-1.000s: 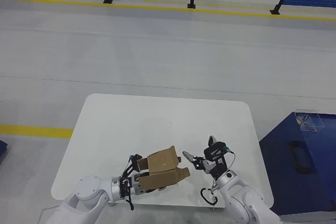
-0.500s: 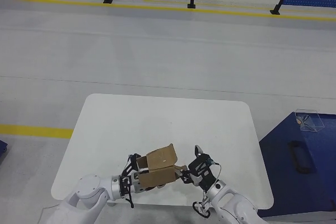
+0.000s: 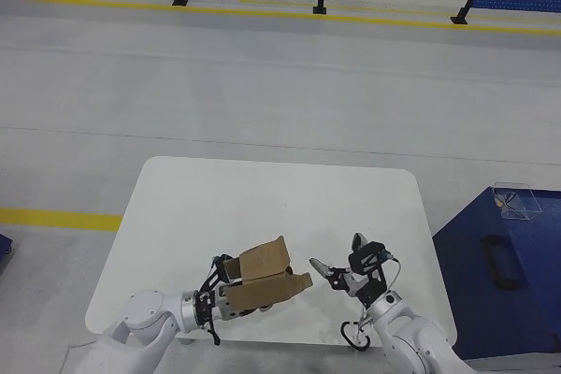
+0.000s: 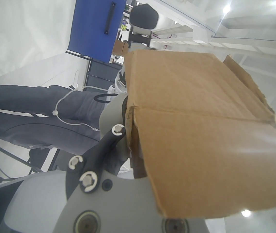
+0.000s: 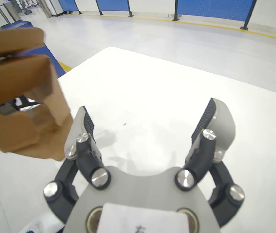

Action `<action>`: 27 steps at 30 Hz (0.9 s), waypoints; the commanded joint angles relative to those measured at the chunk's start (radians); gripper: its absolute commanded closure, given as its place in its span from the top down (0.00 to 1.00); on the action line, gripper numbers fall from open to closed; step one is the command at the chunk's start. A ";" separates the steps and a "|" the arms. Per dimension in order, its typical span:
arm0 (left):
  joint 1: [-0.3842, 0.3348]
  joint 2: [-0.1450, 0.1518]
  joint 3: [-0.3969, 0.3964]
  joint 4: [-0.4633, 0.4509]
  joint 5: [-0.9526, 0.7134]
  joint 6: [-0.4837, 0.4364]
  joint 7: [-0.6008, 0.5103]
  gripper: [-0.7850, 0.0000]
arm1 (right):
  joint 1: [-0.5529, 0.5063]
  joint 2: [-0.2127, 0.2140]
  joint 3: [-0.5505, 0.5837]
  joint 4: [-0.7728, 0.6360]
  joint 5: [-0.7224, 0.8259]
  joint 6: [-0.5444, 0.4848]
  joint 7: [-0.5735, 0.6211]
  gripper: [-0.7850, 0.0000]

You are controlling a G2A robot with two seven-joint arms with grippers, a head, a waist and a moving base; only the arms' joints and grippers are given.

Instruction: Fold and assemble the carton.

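Carton [image 3: 262, 276]: brown cardboard, opened into a rough tube and held off the table [image 3: 262, 187] above its near edge. Its open end faces the right gripper. In the right wrist view the inside is hollow and the end flaps are not folded shut.
Left gripper [image 3: 228, 283]: clamped on the carton's end nearest the left arm, carrying it clear of the table.
Right gripper [image 3: 335, 252]: jaws spread wide and holding nothing. It sits just beside the carton's open end, with a small gap between them.
Change: half a second ago the right gripper was pressed up against the open end. It has since backed off to about where it was a second ago. The carton has shifted only slightly in the left grip.
Meaning: that push seems not to have closed the end. The flaps probably still need folding in, so assembly looks far from finished.
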 commanded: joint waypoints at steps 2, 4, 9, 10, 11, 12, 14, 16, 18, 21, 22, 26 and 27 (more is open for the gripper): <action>-0.001 0.000 -0.005 0.004 -0.009 -0.004 -0.008 0.00 | 0.004 -0.001 -0.012 0.032 0.033 -0.043 0.054 1.00; -0.003 -0.001 -0.005 0.004 -0.009 -0.002 -0.008 0.00 | 0.011 -0.002 -0.034 0.045 0.068 -0.091 0.083 1.00; -0.008 -0.004 0.006 0.005 -0.002 0.008 0.002 0.00 | 0.025 -0.005 -0.048 0.047 0.247 -0.220 0.113 1.00; -0.010 -0.004 0.008 0.005 -0.001 0.010 0.004 0.00 | 0.025 -0.004 -0.039 0.042 0.274 -0.235 0.115 1.00; -0.010 -0.005 0.010 0.005 0.001 0.011 0.004 0.00 | 0.023 -0.003 -0.028 0.035 0.295 -0.245 0.115 1.00; -0.011 -0.005 0.012 0.004 0.003 0.013 0.005 0.00 | 0.020 -0.002 -0.017 0.028 0.309 -0.252 0.116 1.00; -0.011 -0.006 0.015 0.003 0.007 0.015 0.005 0.00 | 0.011 0.001 0.005 0.011 0.314 -0.256 0.113 1.00; -0.010 -0.006 0.018 0.002 0.013 0.018 0.005 0.00 | 0.001 0.003 0.019 -0.004 0.305 -0.252 0.112 1.00; -0.008 -0.006 0.020 0.001 0.018 0.020 0.004 0.00 | -0.006 0.004 0.028 -0.015 0.294 -0.243 0.110 1.00; -0.006 -0.006 0.023 -0.004 0.029 0.022 0.002 0.00 | -0.009 0.004 0.031 -0.024 0.291 -0.238 0.105 1.00; -0.005 -0.006 0.025 -0.005 0.033 0.023 0.001 0.00 | -0.009 0.004 0.031 -0.027 0.292 -0.238 0.102 1.00; -0.002 -0.006 0.033 -0.015 0.051 0.023 -0.002 0.00 | -0.007 0.003 0.032 -0.029 0.293 -0.239 0.096 1.00; -0.002 -0.006 0.035 -0.016 0.056 0.024 -0.002 0.00 | -0.005 0.003 0.031 -0.027 0.292 -0.239 0.096 1.00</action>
